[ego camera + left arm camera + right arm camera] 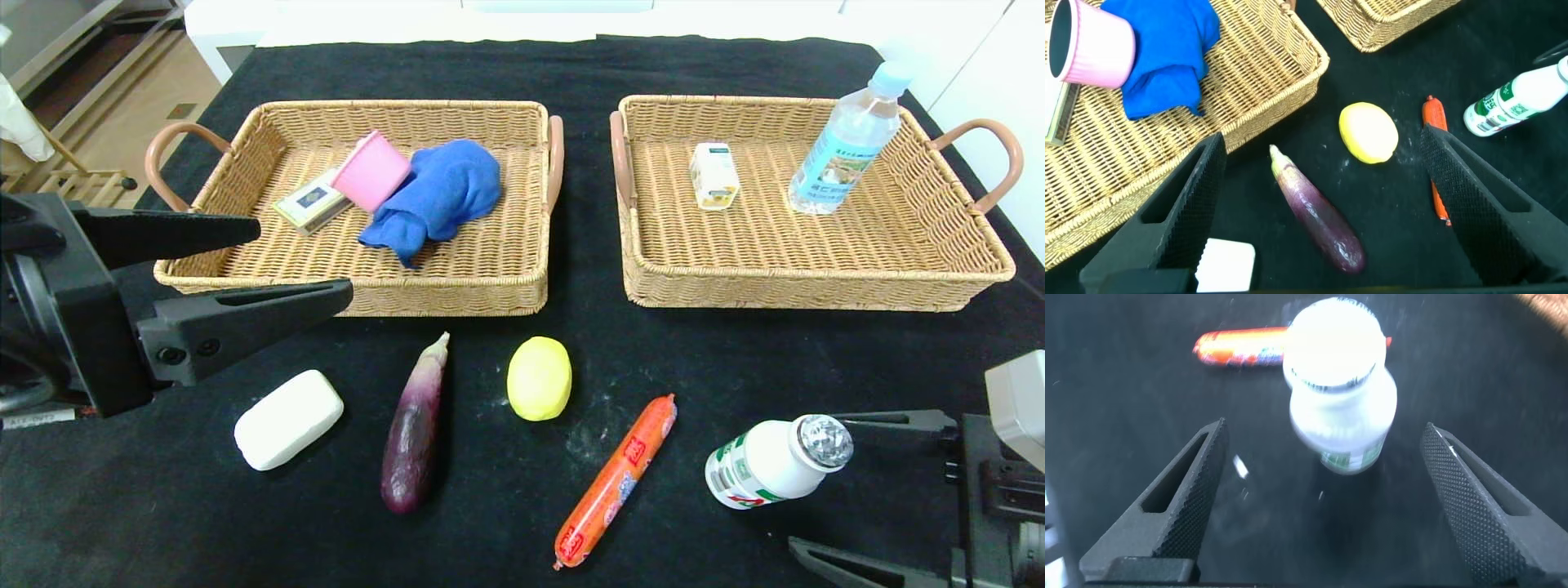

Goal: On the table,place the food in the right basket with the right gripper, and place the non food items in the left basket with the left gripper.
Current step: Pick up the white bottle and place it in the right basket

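Black cloth covers the table point(571, 73), wooden flooring beyond. Right gripper point(1323, 510), fingers apart, faces the standing white drink bottle point(771, 464); its lower finger is cut off. Left gripper point(302, 261) hovers spread above the soap point(288, 419).

Left gripper point(302, 261) hovers with jaws spread wide; right gripper point(865, 490) sits low, jaws apart.
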Robot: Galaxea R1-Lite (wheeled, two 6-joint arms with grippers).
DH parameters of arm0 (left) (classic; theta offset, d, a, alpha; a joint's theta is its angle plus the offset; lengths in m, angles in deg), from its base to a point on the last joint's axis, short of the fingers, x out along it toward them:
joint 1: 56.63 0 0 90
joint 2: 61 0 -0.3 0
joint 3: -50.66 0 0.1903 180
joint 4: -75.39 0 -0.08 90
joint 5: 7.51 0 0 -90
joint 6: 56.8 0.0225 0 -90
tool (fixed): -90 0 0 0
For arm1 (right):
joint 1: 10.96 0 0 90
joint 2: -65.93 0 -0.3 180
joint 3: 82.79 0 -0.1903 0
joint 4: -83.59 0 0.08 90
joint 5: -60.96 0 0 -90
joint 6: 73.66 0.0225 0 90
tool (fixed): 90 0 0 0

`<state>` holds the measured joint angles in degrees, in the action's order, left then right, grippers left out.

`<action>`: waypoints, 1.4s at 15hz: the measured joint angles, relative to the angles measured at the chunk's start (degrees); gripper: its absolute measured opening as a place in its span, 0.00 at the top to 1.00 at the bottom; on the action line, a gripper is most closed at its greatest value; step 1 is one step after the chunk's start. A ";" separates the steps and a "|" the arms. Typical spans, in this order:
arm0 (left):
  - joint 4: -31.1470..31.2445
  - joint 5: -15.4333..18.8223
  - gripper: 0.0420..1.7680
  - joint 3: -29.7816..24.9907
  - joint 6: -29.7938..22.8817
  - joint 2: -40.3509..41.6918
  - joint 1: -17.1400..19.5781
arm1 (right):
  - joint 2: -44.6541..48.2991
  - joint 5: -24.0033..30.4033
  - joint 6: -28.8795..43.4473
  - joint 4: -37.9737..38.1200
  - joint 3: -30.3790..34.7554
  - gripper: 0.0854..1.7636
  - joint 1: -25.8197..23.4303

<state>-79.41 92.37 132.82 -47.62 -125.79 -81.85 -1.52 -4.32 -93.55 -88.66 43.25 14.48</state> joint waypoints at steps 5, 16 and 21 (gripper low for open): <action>0.00 0.00 0.03 0.00 0.00 0.02 0.00 | -4.60 -1.18 0.05 -7.36 2.19 0.03 0.99; -0.06 -0.02 0.03 -0.15 0.00 0.16 0.00 | -11.76 -1.22 0.72 -17.48 2.30 0.03 1.34; -0.09 0.00 0.03 -0.20 -0.01 0.20 0.00 | -12.40 -1.33 0.79 -17.79 2.15 0.03 1.34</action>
<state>-79.49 92.37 132.63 -47.63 -125.60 -81.85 -13.92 -5.65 -92.76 -106.45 45.40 15.82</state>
